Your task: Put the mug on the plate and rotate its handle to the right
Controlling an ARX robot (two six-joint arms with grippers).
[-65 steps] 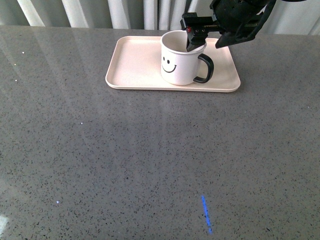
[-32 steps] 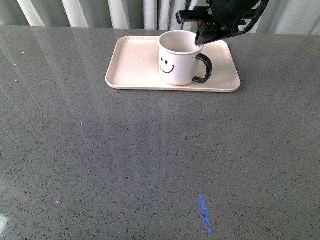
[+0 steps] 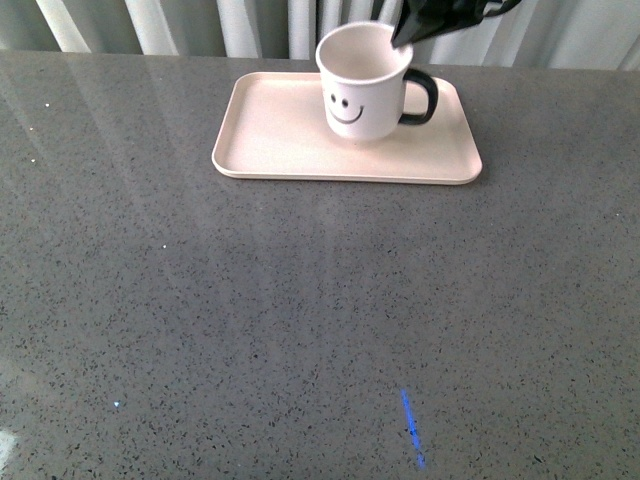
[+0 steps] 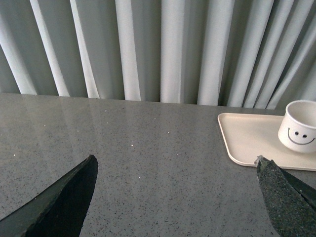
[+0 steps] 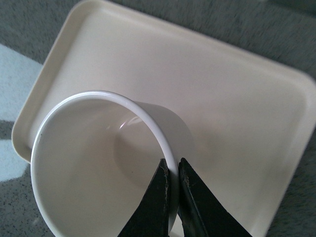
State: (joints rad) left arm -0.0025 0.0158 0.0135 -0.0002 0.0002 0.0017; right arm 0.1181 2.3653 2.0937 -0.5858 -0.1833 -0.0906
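Note:
The white mug with the smiley face hangs tilted just above the pink-beige plate, over its far right part. Its black handle points right. My right gripper is shut on the mug's rim from above, near the handle side. In the right wrist view the gripper pinches the rim of the mug, with the plate below. The left gripper is open and empty over bare table, far left of the plate and mug.
The grey speckled table stretches in front of the plate. Pale curtains hang behind the far edge. A blue light streak lies near the front of the table.
The mug has risen off the plate and tilted, moving slightly toward the far side with my right gripper, which has lifted mostly out of the front view. The handle still points right.

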